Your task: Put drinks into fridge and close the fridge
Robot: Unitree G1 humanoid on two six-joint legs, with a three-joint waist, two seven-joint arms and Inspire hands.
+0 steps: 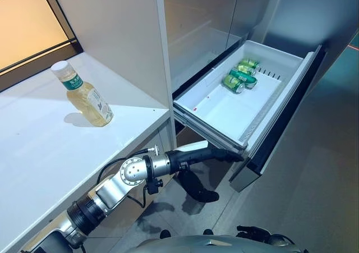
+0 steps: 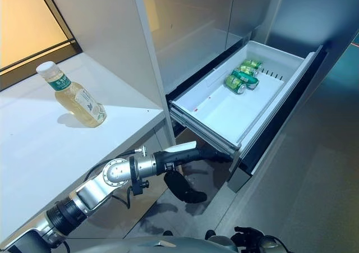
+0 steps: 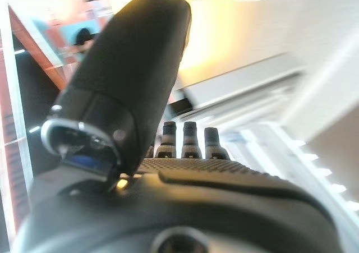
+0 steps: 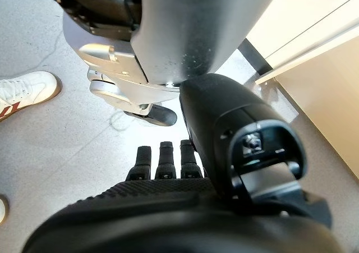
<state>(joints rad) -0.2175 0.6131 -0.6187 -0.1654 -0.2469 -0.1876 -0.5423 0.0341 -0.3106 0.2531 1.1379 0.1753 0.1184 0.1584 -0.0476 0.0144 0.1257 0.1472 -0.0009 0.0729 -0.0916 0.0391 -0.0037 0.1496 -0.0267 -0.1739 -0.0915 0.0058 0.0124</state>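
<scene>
Lighting: bright, from upper left; a warm orange glow is seen on the window panel [image 1: 28,26]. The white counter [image 1: 50,152] is evenly lit; a soft shadow is cast beside the bottle [image 1: 84,95]. The fridge drawer [image 1: 224,115] interior appears cool-toned. Left wrist view: background blurred, washed out by glare.

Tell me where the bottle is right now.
The bottle stands on the white counter at the left of the head views, apart from the open drawer.
</scene>
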